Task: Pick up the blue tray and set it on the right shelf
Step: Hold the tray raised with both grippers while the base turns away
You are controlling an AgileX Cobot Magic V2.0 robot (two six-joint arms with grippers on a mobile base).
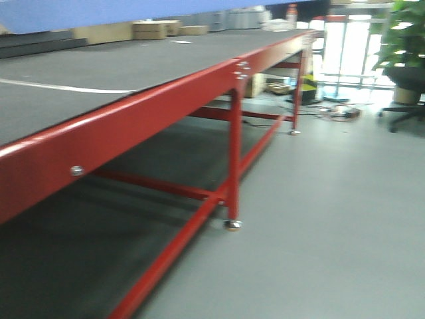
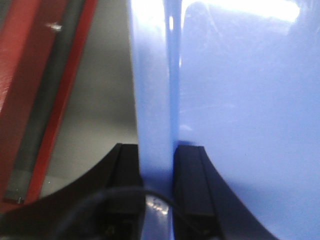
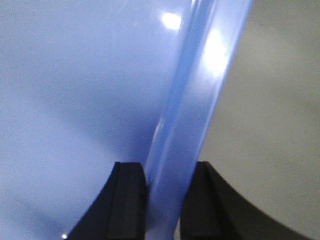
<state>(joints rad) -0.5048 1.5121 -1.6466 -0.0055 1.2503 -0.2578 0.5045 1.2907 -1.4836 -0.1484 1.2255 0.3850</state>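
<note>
The blue tray [image 2: 240, 100] fills both wrist views, glossy periwinkle plastic with a flared rim. My left gripper [image 2: 157, 160] is shut on the tray's left rim, one black finger on each side of the wall. My right gripper [image 3: 170, 175] is shut on the tray's right rim [image 3: 195, 90] in the same way. The tray is held off the ground, with grey floor below it. In the front view a blue strip [image 1: 99, 12] along the top left edge is the tray's underside. The right shelf is out of view.
A long red-framed table [image 1: 153, 109] with a dark top runs from the near left to the far middle, with cardboard boxes [image 1: 151, 29] at its far end. Its red leg [image 1: 234, 159] stands mid-frame. Grey floor lies to the right. A chair and plant [image 1: 405, 73] stand far right.
</note>
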